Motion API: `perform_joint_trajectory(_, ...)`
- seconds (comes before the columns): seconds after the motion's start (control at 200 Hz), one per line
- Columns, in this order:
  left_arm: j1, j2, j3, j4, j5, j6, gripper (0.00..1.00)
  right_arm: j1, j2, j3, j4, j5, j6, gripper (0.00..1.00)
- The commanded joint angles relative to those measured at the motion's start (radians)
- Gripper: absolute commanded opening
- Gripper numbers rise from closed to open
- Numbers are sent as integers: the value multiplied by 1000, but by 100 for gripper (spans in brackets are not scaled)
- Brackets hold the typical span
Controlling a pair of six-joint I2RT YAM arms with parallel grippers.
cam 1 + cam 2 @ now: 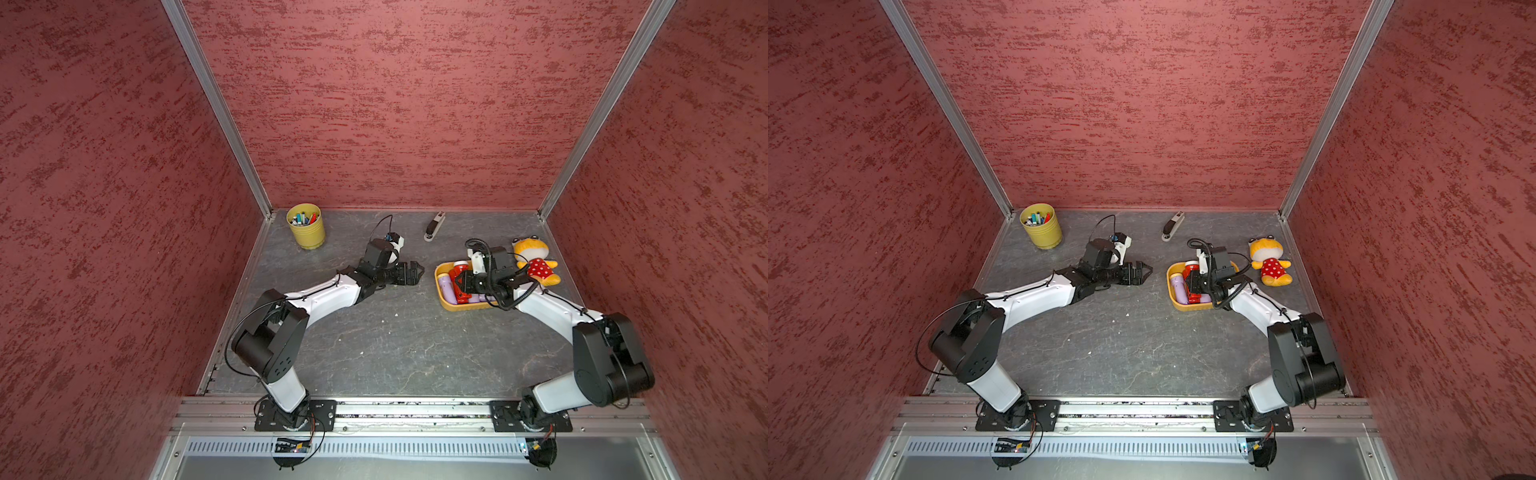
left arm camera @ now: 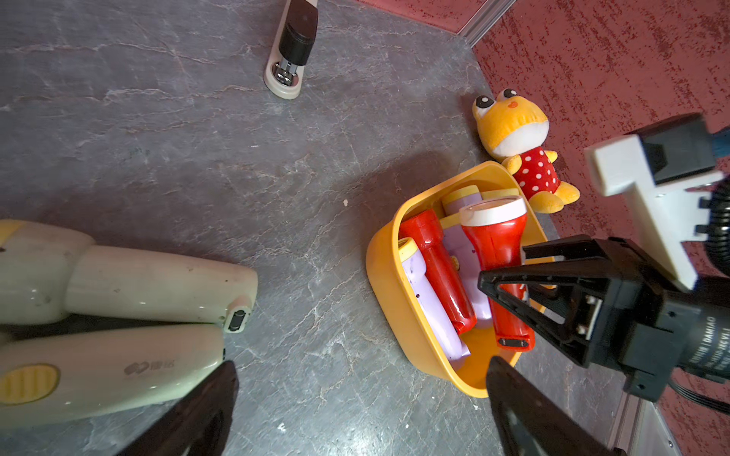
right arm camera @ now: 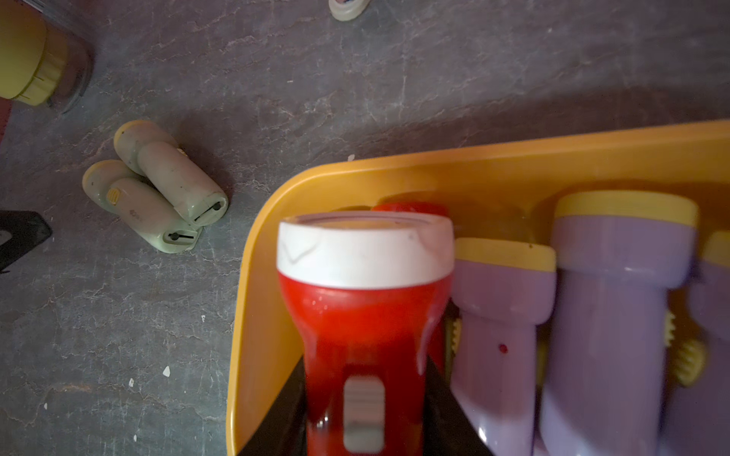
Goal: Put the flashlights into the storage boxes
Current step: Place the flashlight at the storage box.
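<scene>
Two pale green flashlights (image 2: 138,284) lie side by side, touching, on the table (image 2: 197,138) just beside one finger of the L gripper (image 2: 361,365). Its jaws stand wide apart w/ nothing between them. Both top views hide that pair under the L arm (image 1: 324,295).

R gripper (image 2: 501,268) is clamped on the body of a red flashlight (image 2: 493,237), a finger on each side by the grey switch, head pointing away from the wrist. That torch sits over the orange-yellow tub (image 2: 379,256), right under the R gripper; can't tell if it touches the ones beneath. In the tub alongside the held one: a second red flashlight (image 2: 434,268) and at least three lilac flashlights (image 3: 616,296) w/ yellow heads, all lying lengthwise.

Tub is straight ahead of the L gripper's tips, apart from them. Just past the tub, beyond the R gripper: plush toy (image 1: 536,259). Farther ahead of the L gripper: stapler (image 1: 434,226). Well off to the L gripper's outer side: yellow cup (image 1: 306,237) w/ pens (image 1: 303,218).
</scene>
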Motion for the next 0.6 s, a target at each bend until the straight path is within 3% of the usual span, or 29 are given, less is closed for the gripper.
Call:
perform_joint_trajectory(0.0, 0, -7, 7, -3, -9, 0, 98, -1, 22, 39, 51, -29, 39, 34)
perform_joint_trajectory(0.135, 2, -6, 5, -6, -13, 1, 98, 0, 40, 46, 48, -33, 33, 38)
perform_joint_trajectory(0.23, 3, -7, 3, -11, -14, 2, 99, 0, 40, 49, 40, -23, 28, 49)
perform_joint_trajectory(0.596, 8, -9, 0, -10, -15, 3, 99, -1, 34, 61, -8, 20, 11, 47)
